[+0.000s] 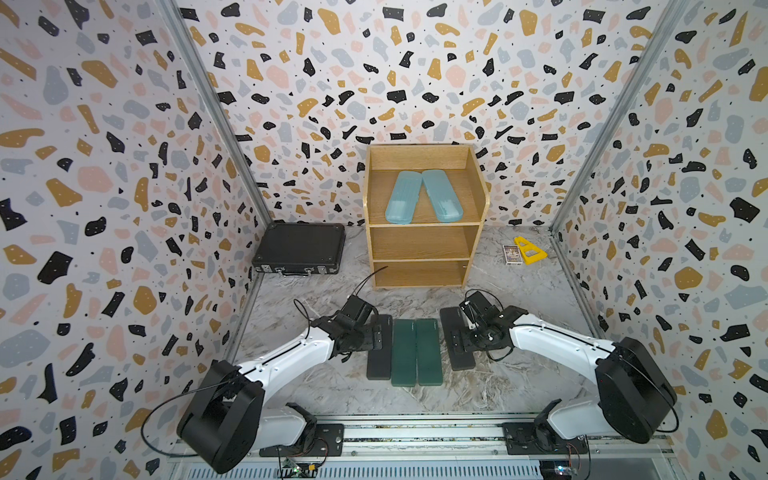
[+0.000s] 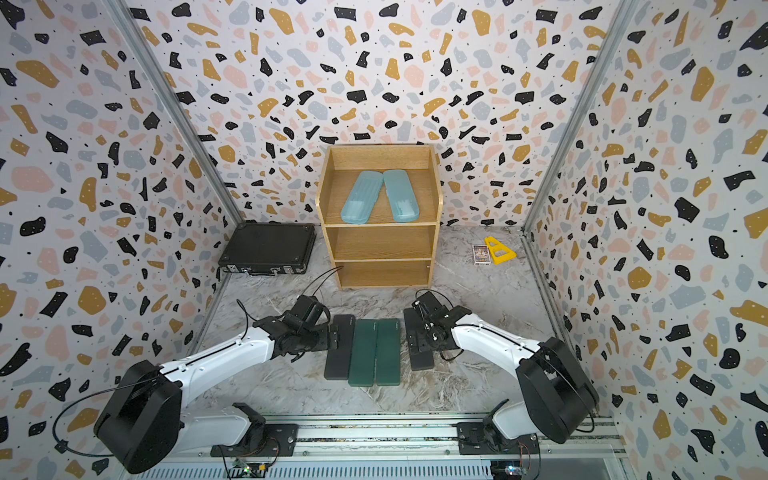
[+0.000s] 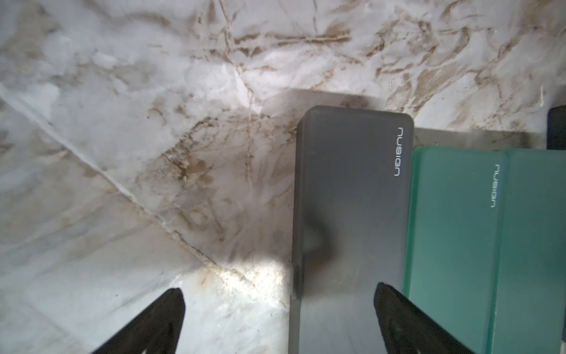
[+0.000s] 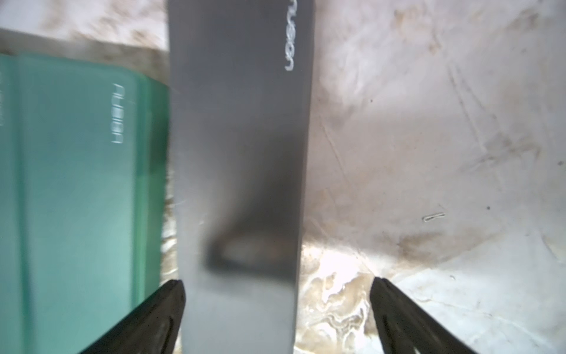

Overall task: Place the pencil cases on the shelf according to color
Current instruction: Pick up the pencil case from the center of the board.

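- Looking down from the rail end, I see both arms stretched over the grey-veined marble-look tabletop. Each pincer is spread wide and holds nothing.
- Nearest lie four flat, rounded-corner plastic pencil cases in a row, every long axis running from the rail toward the shelf. They are the matte left black case, two dark green cases side by side, and the matte right black case.
- The left black case touches the green pair. The right black case stands a little apart from it.
- The left gripper hovers over its case from the outer side, jaws set across the short width. In the left wrist view one finger sits above the case top, close to the green seam, and the other above bare table. So the case lies inward of the pincer's middle, and I judge the tight seam leaves that inner finger no gap.
- The right gripper hovers the same way. Here the case lies between the fingers, hard by the inner one, with open table toward the outer. That looks the easier pick.
- Each arm is nearer its own black case, and the green pair lies between them.
- Farther off stands the light-wood three-tier shelf. Two translucent light blue cases lie on its top tier, close at the back and splayed toward the front. The middle and bottom tiers are bare, so black and green likely belong there.
- Beside the shelf sit a large black briefcase on the left, and a small card box and a yellow plastic piece on the right.
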`<state>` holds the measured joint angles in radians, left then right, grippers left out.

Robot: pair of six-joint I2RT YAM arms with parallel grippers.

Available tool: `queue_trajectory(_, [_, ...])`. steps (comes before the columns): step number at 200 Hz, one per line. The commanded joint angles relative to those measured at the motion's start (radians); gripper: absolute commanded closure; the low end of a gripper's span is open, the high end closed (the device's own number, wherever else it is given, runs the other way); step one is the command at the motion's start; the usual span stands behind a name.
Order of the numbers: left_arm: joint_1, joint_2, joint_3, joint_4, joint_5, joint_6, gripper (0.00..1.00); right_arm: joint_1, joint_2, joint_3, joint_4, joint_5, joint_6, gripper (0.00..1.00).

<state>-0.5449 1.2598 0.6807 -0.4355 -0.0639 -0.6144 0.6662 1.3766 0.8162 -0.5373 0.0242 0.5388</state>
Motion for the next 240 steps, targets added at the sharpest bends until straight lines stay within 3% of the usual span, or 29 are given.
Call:
queue_trajectory(1, [0.002,-0.038,-0.002,-0.017,-0.033,0.005,0.0,0.014,-0.055,0.009,-0.004,-0.022,0.003,0.0])
queue_trajectory(101, [0.002,-0.166,-0.059,-0.042,-0.054,-0.005,0.0,0.103,0.004,-0.095,0.105,0.125,0.073,0.03])
queue_trajectory(210, [0.002,-0.19,-0.089,-0.031,-0.031,-0.022,0.0,0.168,-0.074,-0.246,0.196,0.133,0.105,0.04])
queue_trajectory(240, [0.002,-0.194,-0.096,-0.028,-0.027,-0.023,0.0,0.189,-0.041,-0.262,0.223,0.173,0.111,0.12])
